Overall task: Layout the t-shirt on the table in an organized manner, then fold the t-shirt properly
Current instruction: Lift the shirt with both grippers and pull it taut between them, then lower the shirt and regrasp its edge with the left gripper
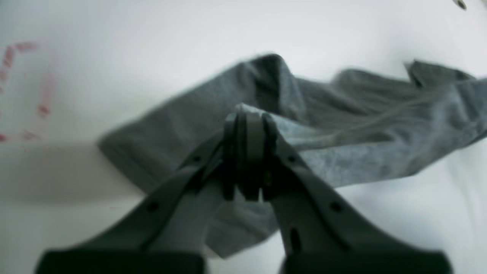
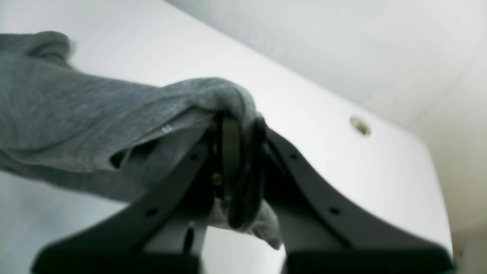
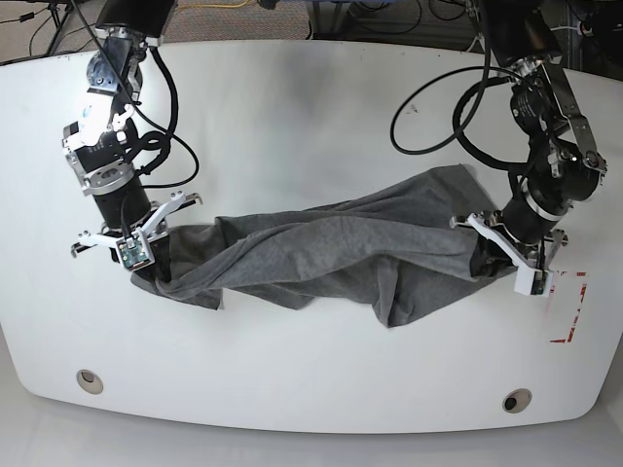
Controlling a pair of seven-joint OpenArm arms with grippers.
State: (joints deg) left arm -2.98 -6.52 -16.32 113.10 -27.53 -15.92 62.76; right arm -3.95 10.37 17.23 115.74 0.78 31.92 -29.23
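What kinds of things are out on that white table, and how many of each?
Grey t-shirt: 1, stretched between both grippers
Grippers: 2, left gripper and right gripper, each clamped on the shirt
Round holes: 2, and
Red-and-white tape mark: 1
Total: 6, all at the table

t-shirt (image 3: 321, 248): matt heather-grey cloth (soft knit) | table (image 3: 292, 117): glossy smooth white
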